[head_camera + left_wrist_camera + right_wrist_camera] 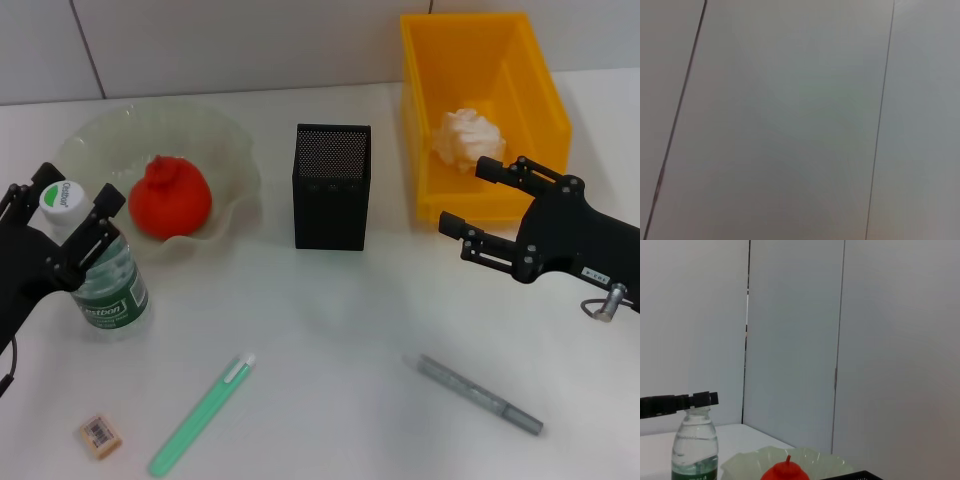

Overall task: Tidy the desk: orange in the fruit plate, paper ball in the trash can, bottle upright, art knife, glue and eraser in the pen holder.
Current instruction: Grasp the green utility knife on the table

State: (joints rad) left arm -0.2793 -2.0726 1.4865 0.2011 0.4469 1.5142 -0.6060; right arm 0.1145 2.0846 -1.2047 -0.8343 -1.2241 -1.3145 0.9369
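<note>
While straddling the upright bottle (105, 270) at frame left with spread, empty left jaws, risks toppling it when withdrawing; right jaws likewise spread, empty.

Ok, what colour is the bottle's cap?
White with green lettering; the bottle cap shows best in the head view.

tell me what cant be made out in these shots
- Left wrist view: only blank wall panels, no desk items.
- Inside of the pen holder: head view sees only dark mesh, contents unknown.
- Eraser label: too small to read.
- Bottle lower part: cut off by the right wrist view's edge.
- Left gripper grip on the bottle: fingers flank the neck, contact unclear.
- Right gripper: open, empty.
</note>
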